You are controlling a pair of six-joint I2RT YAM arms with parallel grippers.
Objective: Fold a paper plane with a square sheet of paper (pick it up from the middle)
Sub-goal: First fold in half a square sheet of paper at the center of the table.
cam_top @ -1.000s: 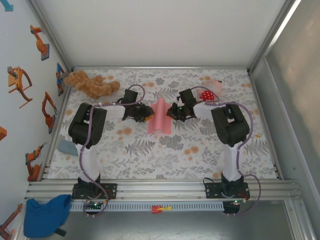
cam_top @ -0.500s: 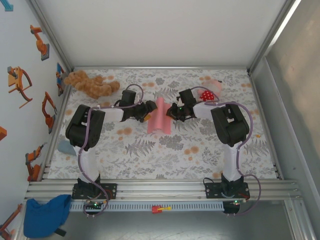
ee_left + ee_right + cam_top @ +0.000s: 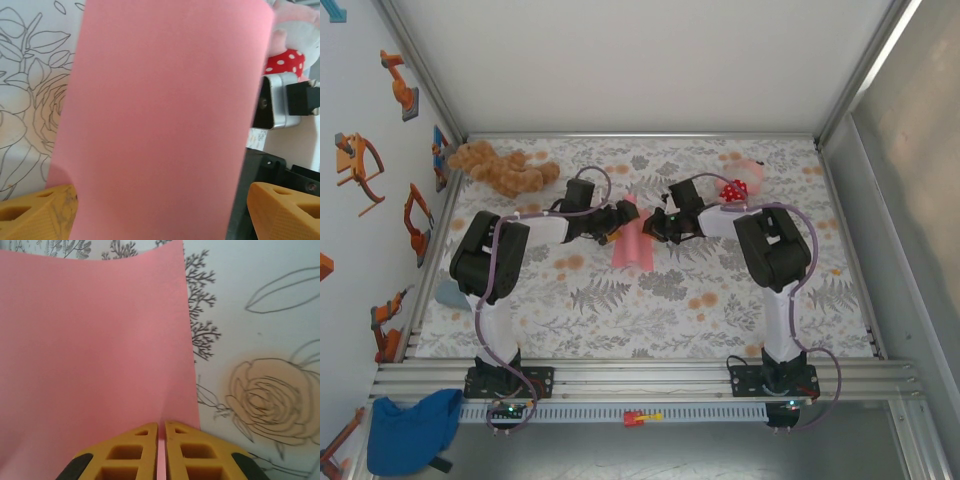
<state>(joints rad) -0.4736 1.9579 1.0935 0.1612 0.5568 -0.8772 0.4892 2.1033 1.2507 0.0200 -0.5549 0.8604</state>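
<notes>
Paper first: the square sheet of paper (image 3: 632,240) stands bowed rather than flat, a little toward 12 o'clock from the middle of the floral tablecloth (image 3: 650,310), between my two grippers. My right gripper (image 3: 657,224) is at its 3 o'clock edge. Seen from that wrist, my yellow fingers (image 3: 135,452) are pinched together on the edge, and the pink sheet spreads away from them toward 12 and 9 o'clock. My left gripper (image 3: 616,224) is at the sheet's 9 o'clock edge with its jaws spread wide. From the left wrist, the fingertips (image 3: 35,212) sit at 7 and 5 o'clock with the paper hanging between them, and I cannot tell whether either pad touches it.

A second ago my left jaws were narrow and stood off the sheet; they have since widened and risen a little. My right gripper has carried its edge toward 9 o'clock, so from above the sheet looks narrower and sits further that way. The pink plush toy (image 3: 740,180) at 2 o'clock and the brown teddy bear (image 3: 500,168) at 10 o'clock lie as before.
</notes>
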